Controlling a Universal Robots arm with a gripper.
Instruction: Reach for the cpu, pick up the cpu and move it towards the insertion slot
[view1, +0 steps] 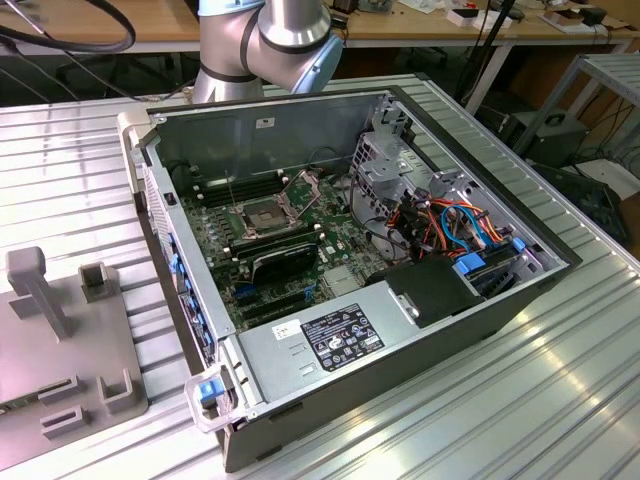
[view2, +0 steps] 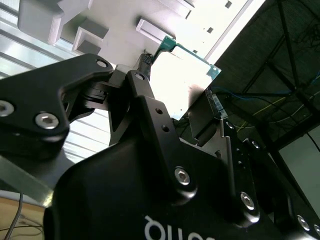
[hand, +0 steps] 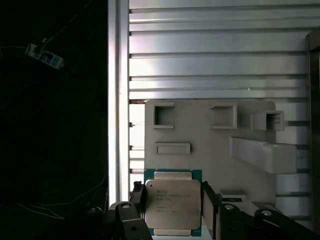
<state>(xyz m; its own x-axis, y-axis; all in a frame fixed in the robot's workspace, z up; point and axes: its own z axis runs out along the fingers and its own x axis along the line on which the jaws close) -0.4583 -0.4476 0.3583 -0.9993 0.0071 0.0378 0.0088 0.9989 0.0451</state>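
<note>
The pincer (hand: 172, 210) is closed on the cpu (hand: 172, 202), fingers at its 3 and 9 o'clock edges, above the grey fixture plate (hand: 210, 145). The insertion slot (view1: 258, 213) sits open inside the computer case (view1: 420, 330).

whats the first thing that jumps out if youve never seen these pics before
In the exterior view, the open computer case on the ribbed metal table grabs the eye, with the insertion slot on its green board, plate raised. In both wrist views, the tool grips the cpu between its fingers above a grey fixture.
</note>
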